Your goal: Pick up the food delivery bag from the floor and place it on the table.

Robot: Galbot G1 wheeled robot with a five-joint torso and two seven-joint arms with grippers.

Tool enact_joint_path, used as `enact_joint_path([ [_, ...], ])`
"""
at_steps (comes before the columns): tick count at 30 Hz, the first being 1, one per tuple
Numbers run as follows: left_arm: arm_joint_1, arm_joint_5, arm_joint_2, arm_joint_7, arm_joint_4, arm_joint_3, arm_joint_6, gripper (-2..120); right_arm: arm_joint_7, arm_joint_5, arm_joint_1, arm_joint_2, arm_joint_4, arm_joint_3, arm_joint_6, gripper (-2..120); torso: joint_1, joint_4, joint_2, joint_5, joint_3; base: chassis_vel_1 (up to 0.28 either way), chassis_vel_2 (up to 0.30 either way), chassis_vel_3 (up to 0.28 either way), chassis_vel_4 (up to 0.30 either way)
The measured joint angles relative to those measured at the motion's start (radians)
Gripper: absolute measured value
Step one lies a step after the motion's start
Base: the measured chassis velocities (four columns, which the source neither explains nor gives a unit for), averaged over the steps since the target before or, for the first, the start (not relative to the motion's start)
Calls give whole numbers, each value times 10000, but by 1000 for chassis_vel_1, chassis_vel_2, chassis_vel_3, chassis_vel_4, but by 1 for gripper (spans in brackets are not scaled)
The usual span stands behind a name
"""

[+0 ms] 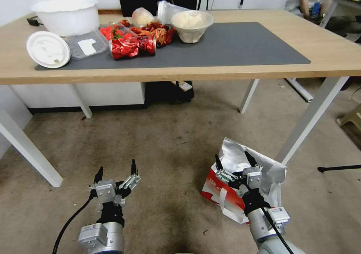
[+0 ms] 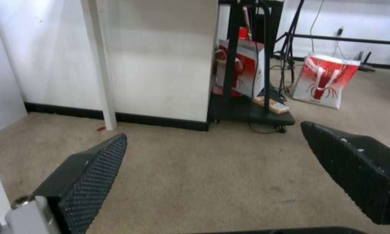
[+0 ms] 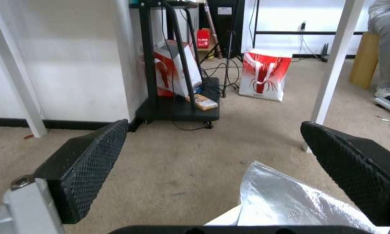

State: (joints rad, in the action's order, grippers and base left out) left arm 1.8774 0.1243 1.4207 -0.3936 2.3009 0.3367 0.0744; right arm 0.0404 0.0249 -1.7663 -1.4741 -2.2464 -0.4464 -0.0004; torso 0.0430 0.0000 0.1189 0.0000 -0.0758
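Beige-brown carpet (image 1: 161,148) with dark stains spreads before me. A white wall panel (image 2: 160,65) with black skirting stands behind, beside a black wheeled stand (image 3: 177,110) trailing cables. White angled legs (image 1: 312,114) rise from the floor.

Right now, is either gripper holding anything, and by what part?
Nothing held. The right gripper hangs open above the food delivery bag; the left gripper is open over the floor.

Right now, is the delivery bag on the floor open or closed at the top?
Open. The food delivery bag gapes at its mouth, silver foil lining spread and crumpled, on the floor. The right pincer hangs over it, open.
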Motion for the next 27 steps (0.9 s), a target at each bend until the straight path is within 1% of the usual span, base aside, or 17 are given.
enact_joint_path([
  [3,-6,0,5,-1,-17,-2,7,100,0,1,6,9,0,-14,0,100,-25,0,-159,1,134,0,0,0,0],
  [7,-3,0,1,-2,-17,-1,10,100,-9,8,7,11,0,-11,1,100,-39,0,-248,0,210,0,0,0,0],
  [10,1,16,-14,-11,9,11,32,100,-11,10,1,-4,0,6,1,100,-53,0,-432,1,377,0,0,0,0],
  [11,1,16,-14,-11,9,11,32,100,-11,10,1,-4,0,6,1,100,-53,0,-432,1,377,0,0,0,0],
  [13,12,25,-23,-17,24,16,49,100,-10,10,1,-16,-1,12,1,100,-60,0,-535,1,473,0,0,0,0],
  [19,40,25,-37,-38,52,16,61,100,-4,29,40,10,3,6,-2,100,-74,0,-688,1,614,0,0,0,0],
  [21,74,26,-38,-48,84,13,63,100,4,62,48,51,3,-24,-10,100,-74,0,-822,0,749,0,0,0,0],
  [27,82,49,-14,-53,105,5,81,100,17,64,-6,29,3,-38,3,100,-104,0,-966,1,758,0,0,0,0],
])
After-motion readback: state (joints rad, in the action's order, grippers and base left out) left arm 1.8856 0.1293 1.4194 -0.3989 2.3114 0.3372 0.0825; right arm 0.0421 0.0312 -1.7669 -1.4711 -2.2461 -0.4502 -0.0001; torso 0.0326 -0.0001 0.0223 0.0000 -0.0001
